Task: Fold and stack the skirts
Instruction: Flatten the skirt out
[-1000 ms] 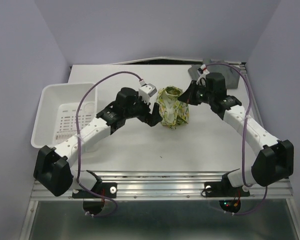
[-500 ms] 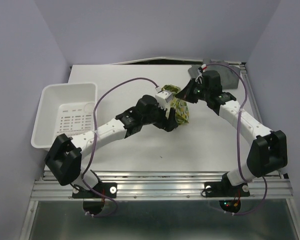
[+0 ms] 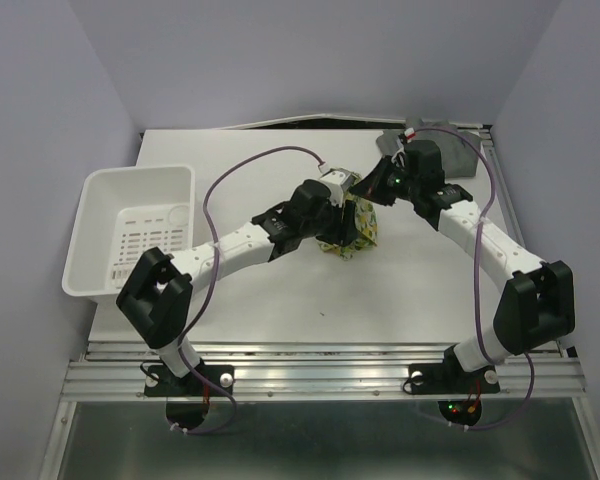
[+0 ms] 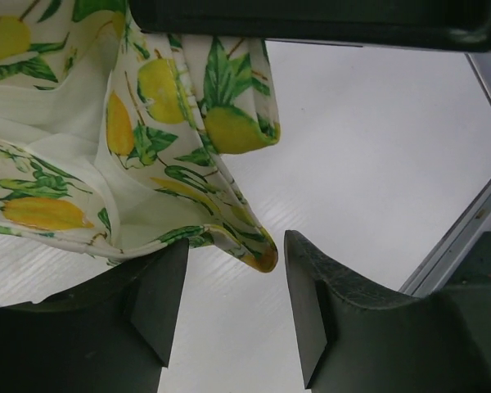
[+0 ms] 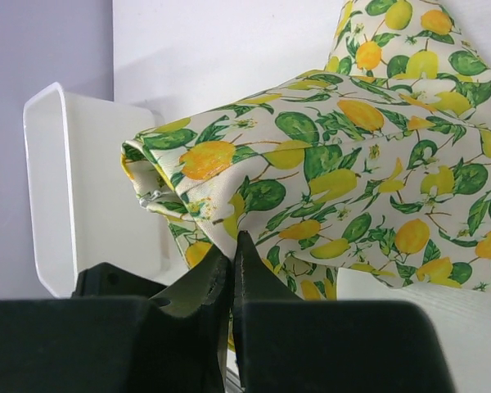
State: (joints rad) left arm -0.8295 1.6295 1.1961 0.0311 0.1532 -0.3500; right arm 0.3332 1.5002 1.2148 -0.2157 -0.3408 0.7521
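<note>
The lemon-print skirt (image 3: 357,226) hangs bunched over the middle of the table, and my right gripper (image 3: 373,190) is shut on its upper edge. In the right wrist view the shut jaws (image 5: 233,239) pinch the printed cloth (image 5: 352,164). My left gripper (image 3: 340,222) is at the skirt's lower left side. Its jaws (image 4: 236,250) stand apart, and a hanging corner of the skirt (image 4: 254,246) dips just above the gap between the tips. The grey skirt (image 3: 460,150) lies at the back right corner, partly behind the right arm.
A white perforated basket (image 3: 88,232) stands at the table's left edge and also shows in the right wrist view (image 5: 53,164). A metal rail (image 3: 320,365) runs along the near edge. Purple cables loop over both arms.
My left arm has reached right to the hanging skirt and its jaws have narrowed. The right arm moved only slightly, then stayed still.
</note>
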